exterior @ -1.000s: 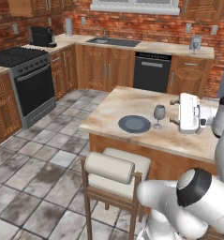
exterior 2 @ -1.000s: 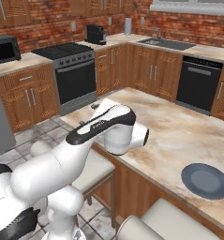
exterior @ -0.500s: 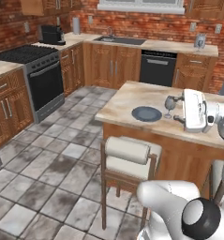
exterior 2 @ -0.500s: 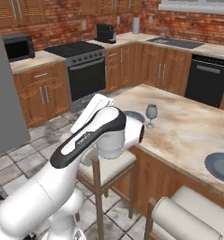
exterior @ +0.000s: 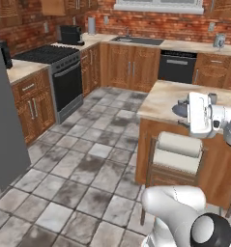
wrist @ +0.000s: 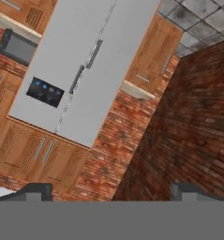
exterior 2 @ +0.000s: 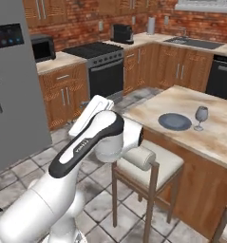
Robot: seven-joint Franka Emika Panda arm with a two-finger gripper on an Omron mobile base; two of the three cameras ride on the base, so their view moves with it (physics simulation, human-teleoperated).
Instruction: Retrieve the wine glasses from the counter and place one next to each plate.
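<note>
A grey translucent stemmed wine glass [exterior 2: 201, 116] stands upright on my marbled-top island [exterior 2: 214, 137], just beside the flat round dark grey-blue plate [exterior 2: 174, 121]. A second small stemmed wine glass [exterior: 219, 41] stands on the far beige marbled stone counter [exterior: 184, 46] against the red brick wall. My two-finger gripper [wrist: 113, 191] carries nothing, its tips spread wide, facing the tall grey refrigerator [wrist: 87, 61]. A cushioned wooden stool [exterior 2: 146, 166] sits at the island.

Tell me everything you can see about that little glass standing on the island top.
The wine glass is small and stemmed, of grey see-through glass: a rounded bowl, a thin stem, a round foot. It stands upright on the beige marbled island top, just to the right of a flat, round, dark grey-blue plate, seemingly close beside it rather than on it. Nothing holds it.
</note>
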